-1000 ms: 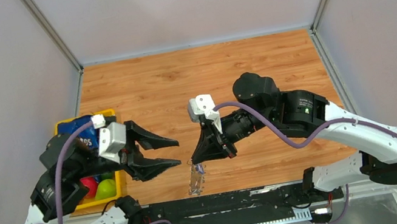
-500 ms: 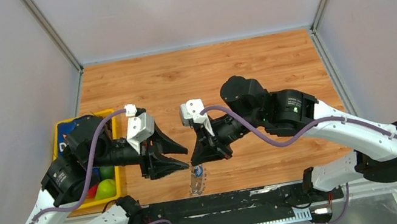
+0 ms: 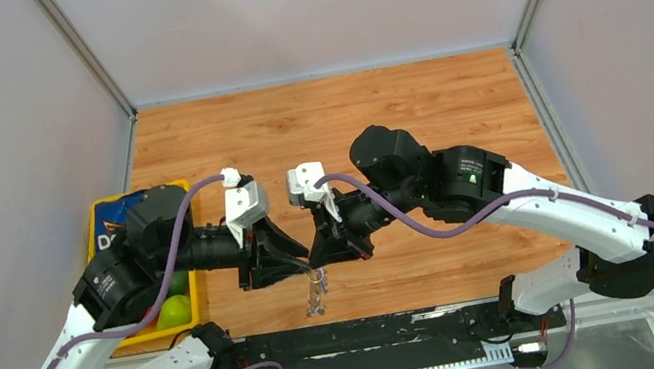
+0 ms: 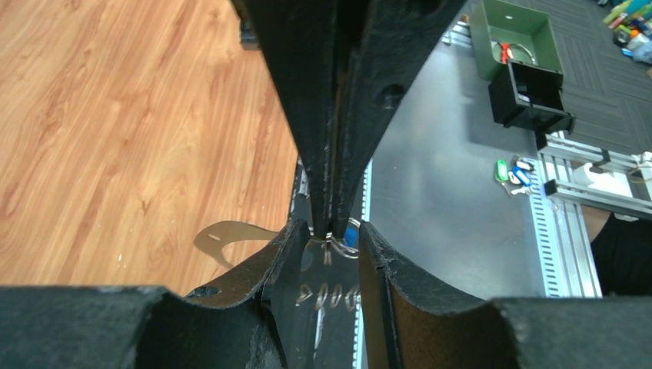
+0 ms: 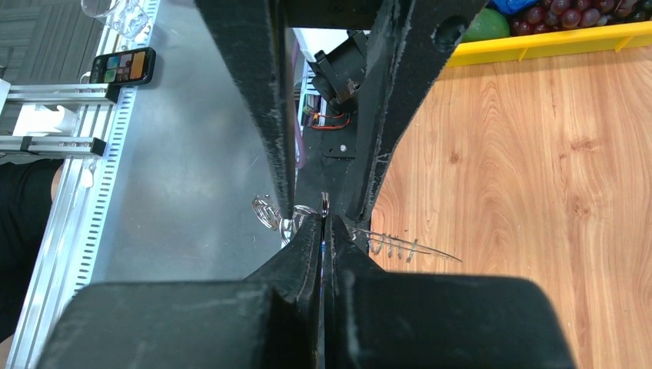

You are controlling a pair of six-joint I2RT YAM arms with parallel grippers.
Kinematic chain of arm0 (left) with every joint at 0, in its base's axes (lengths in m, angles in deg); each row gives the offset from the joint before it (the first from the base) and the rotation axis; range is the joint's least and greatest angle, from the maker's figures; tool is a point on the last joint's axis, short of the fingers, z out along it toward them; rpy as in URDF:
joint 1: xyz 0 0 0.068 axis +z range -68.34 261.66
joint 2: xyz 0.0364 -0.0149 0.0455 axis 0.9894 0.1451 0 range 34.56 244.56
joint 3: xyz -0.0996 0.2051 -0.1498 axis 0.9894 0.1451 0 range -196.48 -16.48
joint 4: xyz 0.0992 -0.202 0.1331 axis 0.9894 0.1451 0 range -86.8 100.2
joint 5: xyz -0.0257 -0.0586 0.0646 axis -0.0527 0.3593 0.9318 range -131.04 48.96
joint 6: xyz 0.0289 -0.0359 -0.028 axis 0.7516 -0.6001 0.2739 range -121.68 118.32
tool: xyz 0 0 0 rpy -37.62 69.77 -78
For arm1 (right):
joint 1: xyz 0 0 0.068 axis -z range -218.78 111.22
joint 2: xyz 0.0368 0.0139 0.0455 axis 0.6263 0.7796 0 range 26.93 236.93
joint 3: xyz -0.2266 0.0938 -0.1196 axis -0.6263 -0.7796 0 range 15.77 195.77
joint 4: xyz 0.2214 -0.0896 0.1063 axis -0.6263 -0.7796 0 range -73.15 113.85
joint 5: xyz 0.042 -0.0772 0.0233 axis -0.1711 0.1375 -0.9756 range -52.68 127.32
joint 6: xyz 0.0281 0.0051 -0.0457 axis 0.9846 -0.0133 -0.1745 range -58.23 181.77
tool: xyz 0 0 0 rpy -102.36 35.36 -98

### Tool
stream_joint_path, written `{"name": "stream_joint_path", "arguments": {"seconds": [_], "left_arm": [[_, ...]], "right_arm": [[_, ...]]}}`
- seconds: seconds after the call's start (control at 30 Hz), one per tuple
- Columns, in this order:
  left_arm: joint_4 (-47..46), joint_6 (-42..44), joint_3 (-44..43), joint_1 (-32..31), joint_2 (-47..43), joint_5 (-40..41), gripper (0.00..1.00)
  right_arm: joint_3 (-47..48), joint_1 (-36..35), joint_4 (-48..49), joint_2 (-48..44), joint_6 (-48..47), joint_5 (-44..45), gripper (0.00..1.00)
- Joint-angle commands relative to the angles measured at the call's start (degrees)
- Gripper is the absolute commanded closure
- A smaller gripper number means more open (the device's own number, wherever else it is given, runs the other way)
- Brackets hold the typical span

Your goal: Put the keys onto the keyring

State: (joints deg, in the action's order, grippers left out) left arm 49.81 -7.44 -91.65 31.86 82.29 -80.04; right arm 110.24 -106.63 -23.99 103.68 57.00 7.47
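Observation:
The keyring hangs over the table's near edge as a thin silver hoop with a jagged fringe. My right gripper is shut, pinching the small silver loops at the hoop's top. The key shows only as a sliver of blue head beside those fingertips. My left gripper is open, and its two fingers straddle the right gripper's shut fingertips without touching the hoop.
A yellow bin with fruit and a blue bag stands at the table's left edge. The black base rail runs along the near edge under the hoop. Off the table are a green box and a phone.
My left arm has come down and turned until its open fingers bracket the right gripper's tips. The right gripper has come down slightly with the hoop still hanging from it.

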Motion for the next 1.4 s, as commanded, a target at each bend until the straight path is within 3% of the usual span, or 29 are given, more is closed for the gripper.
{"name": "stream_joint_path", "arguments": {"seconds": [0.0,0.47,0.93,1.37], "left_arm": [[2.0,1.5,-2.1,0.1,-0.5,4.5,0.59],[0.3,1.1,-2.2,0.1,-1.2,6.9,0.70],[0.3,0.9,-1.3,0.1,-1.5,3.2,0.67],[-0.7,1.2,0.1,0.1,-1.8,2.0,0.72]], "right_arm": [[3.2,-0.3,2.4,-0.6,0.0,-0.3,1.00],[2.8,-0.3,2.2,-1.1,0.0,-0.5,1.00],[3.7,-0.3,2.4,-0.8,0.0,0.0,1.00],[3.9,-0.3,2.8,-0.6,0.4,0.0,1.00]]}}
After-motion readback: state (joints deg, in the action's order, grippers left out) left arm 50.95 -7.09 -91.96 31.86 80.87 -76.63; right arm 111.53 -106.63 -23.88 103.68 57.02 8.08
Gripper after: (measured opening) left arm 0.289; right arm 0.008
